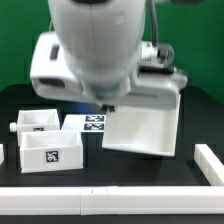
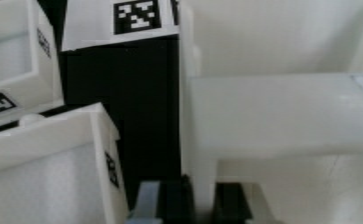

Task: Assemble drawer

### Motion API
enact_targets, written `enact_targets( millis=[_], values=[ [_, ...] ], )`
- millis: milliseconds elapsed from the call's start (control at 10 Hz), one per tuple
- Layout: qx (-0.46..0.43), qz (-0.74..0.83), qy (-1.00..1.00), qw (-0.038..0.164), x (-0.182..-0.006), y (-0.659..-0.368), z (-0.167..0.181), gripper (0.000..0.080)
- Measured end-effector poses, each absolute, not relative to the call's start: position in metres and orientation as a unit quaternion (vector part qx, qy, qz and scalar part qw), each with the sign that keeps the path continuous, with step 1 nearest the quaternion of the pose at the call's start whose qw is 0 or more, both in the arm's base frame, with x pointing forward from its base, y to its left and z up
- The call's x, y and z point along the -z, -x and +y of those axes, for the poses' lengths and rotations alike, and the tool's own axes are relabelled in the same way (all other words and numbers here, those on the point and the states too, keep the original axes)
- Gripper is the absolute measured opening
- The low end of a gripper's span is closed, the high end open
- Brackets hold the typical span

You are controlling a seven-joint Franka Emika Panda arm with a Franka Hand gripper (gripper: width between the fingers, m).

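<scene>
Running between the two dark fingers (image 2: 157,205) in the wrist view, a thin wall of the casing (image 2: 284,110) is held by the jaws, which are set narrow and closed upon it. In the exterior view the casing (image 1: 150,120) is found toward the right, tilted, with its open side turned toward the camera. Its upper part is hidden behind the arm (image 1: 95,45). Whether its lower edge rests on the black surface (image 1: 120,175) or is raised off it cannot be told.

Two trays are seen at the exterior view's left, clear of the casing. The front tray (image 1: 50,152) is shown with a black-and-white tag on its facing wall. The back tray (image 1: 35,122) stands just behind it, and a small knob projects from its left end. Between the trays and the casing the marker board (image 1: 95,124) lies flat on the surface. A low white rail (image 1: 40,200) runs along the front edge.

In the wrist view the trays are seen to one side of the casing, with a strip of black surface between them and it.
</scene>
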State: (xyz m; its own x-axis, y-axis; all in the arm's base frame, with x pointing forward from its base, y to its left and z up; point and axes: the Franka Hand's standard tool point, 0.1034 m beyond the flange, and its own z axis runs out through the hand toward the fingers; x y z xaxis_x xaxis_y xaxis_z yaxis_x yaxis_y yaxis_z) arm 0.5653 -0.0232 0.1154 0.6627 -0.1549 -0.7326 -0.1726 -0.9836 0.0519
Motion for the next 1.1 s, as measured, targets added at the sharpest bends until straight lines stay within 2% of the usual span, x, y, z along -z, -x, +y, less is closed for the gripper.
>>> enact_targets(
  millis=[200, 400, 500, 600, 700, 900, 1100],
  values=[
    [-0.318, 0.095, 0.943, 0.015, -0.114, -0.571, -0.030, 0.0035],
    [-0.286, 0.091, 0.954, 0.006, -0.113, -0.565, -0.028, 0.0035],
    [-0.232, 0.089, 0.969, 0.006, -0.112, -0.580, -0.026, 0.0035],
    [-0.195, 0.090, 0.977, 0.006, -0.113, -0.583, -0.025, 0.0035],
    [-0.173, 0.088, 0.981, 0.006, -0.117, -0.584, -0.022, 0.0035],
    [-0.075, 0.066, 0.995, 0.010, -0.147, -0.605, -0.007, 0.0035],
    [0.015, 0.060, 0.998, 0.010, -0.148, -0.597, 0.000, 0.0035]
  ],
)
